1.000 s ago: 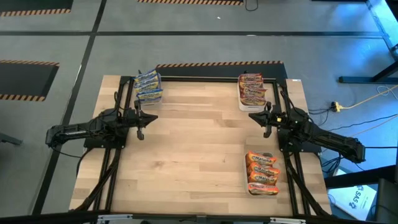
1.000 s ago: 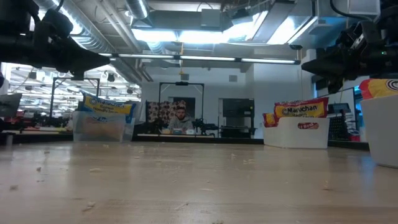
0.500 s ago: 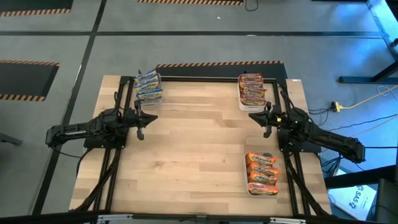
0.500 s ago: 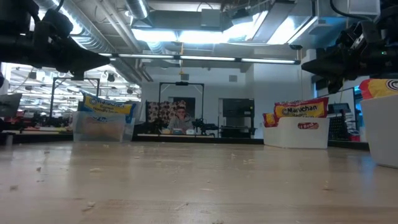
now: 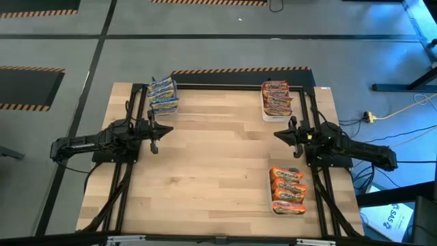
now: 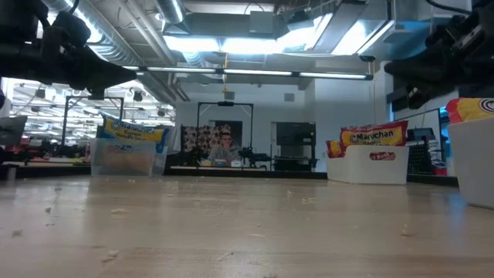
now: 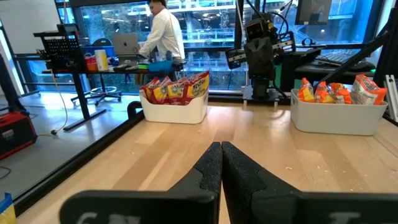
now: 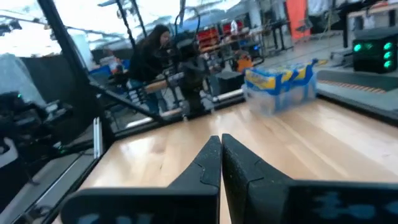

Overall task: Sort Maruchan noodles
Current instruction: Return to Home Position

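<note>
The Maruchan noodles stand in three tubs. Blue-and-yellow packets (image 5: 162, 96) fill a clear tub at the far left, red packets (image 5: 276, 100) a white tub at the far right, and orange packets (image 5: 287, 190) a tub at the near right. My left gripper (image 5: 170, 128) hovers level over the table's left side, shut and holding nothing. My right gripper (image 5: 276, 134) hovers level over the right side, between the red and orange tubs, shut and holding nothing. In the wrist views both finger pairs (image 7: 221, 152) (image 8: 220, 147) are pressed together.
Bare wooden table top (image 5: 218, 157) lies between the two grippers. A black frame (image 5: 239, 87) runs along the table's edges. People show in the room beyond the table (image 7: 163, 30) (image 8: 149, 53) (image 6: 225, 146).
My right arm has swung a little toward the table's near edge, still level and shut, so that it now points more squarely across the table. My left arm has kept still, and the packets have not moved.
</note>
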Available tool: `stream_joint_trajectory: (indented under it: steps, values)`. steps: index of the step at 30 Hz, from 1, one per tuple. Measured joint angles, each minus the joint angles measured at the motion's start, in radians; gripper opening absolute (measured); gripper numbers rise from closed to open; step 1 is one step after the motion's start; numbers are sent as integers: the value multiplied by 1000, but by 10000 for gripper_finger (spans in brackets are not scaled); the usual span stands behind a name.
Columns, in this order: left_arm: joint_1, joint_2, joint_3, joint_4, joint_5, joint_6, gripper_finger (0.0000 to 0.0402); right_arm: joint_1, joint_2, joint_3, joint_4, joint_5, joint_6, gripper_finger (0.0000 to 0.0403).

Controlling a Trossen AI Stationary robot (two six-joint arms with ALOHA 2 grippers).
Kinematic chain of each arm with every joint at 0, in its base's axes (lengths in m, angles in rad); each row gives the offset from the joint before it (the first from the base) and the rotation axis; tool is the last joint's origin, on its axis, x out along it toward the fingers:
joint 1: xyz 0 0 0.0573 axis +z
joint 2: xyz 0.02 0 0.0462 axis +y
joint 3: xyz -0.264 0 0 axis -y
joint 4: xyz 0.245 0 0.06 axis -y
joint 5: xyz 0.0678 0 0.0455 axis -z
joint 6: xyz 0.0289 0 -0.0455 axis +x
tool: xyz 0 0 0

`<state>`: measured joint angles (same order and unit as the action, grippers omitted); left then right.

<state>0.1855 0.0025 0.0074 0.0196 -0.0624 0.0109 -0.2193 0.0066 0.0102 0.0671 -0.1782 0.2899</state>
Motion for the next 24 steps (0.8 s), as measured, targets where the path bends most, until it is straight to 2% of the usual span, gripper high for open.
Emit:
stream_joint_trajectory:
  steps: [24]
  values:
    - [0,0,0,0,0,0,2,-3,7,-1,-18,2,1,1]
